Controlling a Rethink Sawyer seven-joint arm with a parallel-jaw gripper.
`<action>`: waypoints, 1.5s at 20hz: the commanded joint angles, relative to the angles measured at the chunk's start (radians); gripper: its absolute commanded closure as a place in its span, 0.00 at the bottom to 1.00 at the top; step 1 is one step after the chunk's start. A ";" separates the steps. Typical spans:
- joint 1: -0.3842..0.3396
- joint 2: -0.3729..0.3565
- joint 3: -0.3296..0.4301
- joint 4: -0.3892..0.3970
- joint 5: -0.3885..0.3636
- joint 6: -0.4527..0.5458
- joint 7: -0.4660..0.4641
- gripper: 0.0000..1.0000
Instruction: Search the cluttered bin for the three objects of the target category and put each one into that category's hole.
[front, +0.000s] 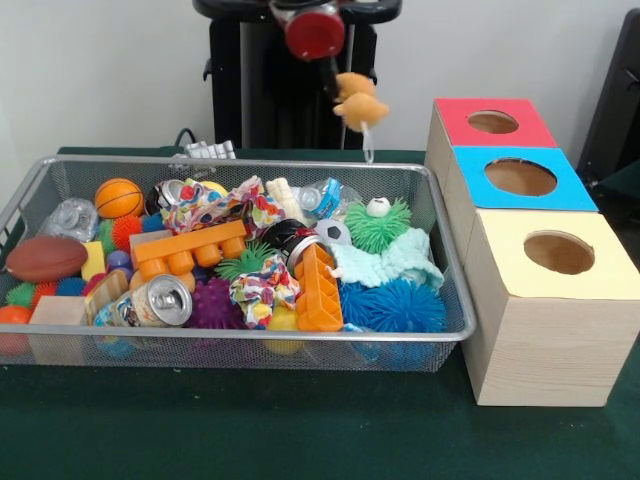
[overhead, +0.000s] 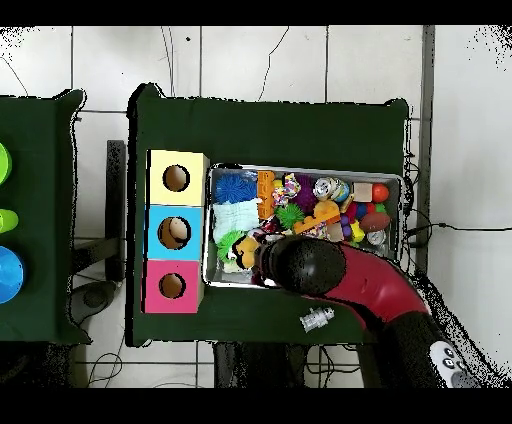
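Observation:
The wire mesh bin sits on the green table, full of mixed toys; it also shows in the overhead view. My gripper hangs above the bin's far right corner, shut on a yellow-orange toy animal held in the air. In the overhead view my arm covers the gripper, and a bit of the toy shows beside it. A yellow thing lies half hidden at the bin's front; I cannot tell what it is. No duckling is visible.
Three wooden boxes with round holes stand beside the bin: red, blue, yellow. In the bin lie spiky balls, orange blocks, a can and a toy football. A small silver object lies behind the bin.

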 joint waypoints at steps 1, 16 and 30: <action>0.060 -0.052 -0.010 0.083 0.091 -0.054 0.389 1.00; 0.230 -0.031 -0.099 0.045 0.125 -0.083 0.469 1.00; 0.341 0.092 -0.218 0.034 0.068 -0.126 0.617 1.00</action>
